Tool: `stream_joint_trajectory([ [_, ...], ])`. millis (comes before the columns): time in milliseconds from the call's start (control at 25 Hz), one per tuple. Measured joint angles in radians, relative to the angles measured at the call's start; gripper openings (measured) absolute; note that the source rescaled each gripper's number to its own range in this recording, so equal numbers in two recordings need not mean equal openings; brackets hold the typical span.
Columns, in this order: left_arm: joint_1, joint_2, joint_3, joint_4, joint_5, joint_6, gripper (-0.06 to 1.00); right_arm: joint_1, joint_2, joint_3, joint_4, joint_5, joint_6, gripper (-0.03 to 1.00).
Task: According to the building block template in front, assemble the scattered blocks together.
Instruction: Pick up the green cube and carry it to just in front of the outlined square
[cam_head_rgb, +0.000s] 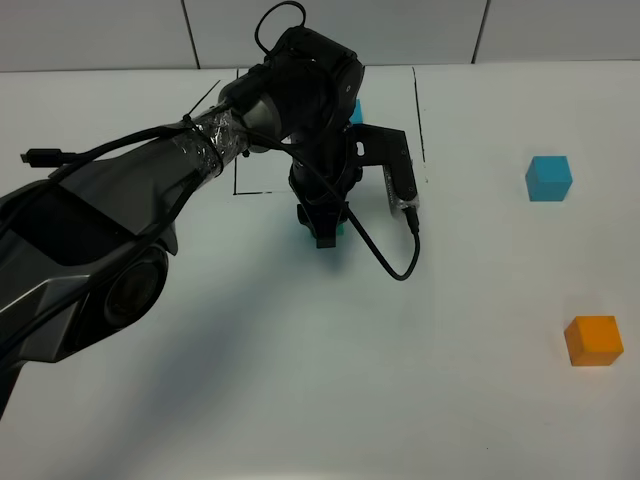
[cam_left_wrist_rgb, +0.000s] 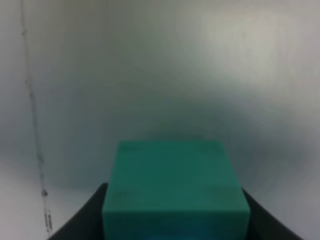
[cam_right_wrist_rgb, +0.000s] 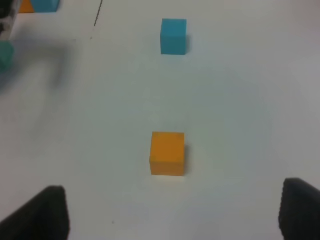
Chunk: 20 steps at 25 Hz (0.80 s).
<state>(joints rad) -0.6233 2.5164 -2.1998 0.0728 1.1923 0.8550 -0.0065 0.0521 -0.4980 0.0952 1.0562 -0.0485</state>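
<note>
My left gripper (cam_head_rgb: 322, 232) reaches across the middle and is shut on the teal-green cube (cam_left_wrist_rgb: 175, 190), low over the table just in front of the black frame. Only slivers of that cube (cam_head_rgb: 342, 228) show beside the fingers in the high view. The template is mostly hidden behind the left arm; a blue bit of it (cam_head_rgb: 356, 108) shows inside the drawn frame (cam_head_rgb: 418, 110). The loose blue cube (cam_head_rgb: 549, 178) and the orange cube (cam_head_rgb: 593, 340) sit at the right, apart from each other. My right gripper (cam_right_wrist_rgb: 175, 210) is open and empty, with the orange cube (cam_right_wrist_rgb: 167, 153) ahead of it and the blue cube (cam_right_wrist_rgb: 174, 36) beyond.
The left arm's black cable (cam_head_rgb: 390, 262) loops beside the gripper. A frame line (cam_left_wrist_rgb: 32, 110) runs beside the held cube. The template's orange and blue (cam_right_wrist_rgb: 37, 5) show in a corner of the right wrist view.
</note>
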Motion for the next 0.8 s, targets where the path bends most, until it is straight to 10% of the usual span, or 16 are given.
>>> stream_joint_trajectory([
  [800, -0.002, 0.038, -0.008, -0.073, 0.001, 0.064, 0.01, 0.000, 0.000, 0.000, 0.000, 0.000, 0.002, 0.74],
])
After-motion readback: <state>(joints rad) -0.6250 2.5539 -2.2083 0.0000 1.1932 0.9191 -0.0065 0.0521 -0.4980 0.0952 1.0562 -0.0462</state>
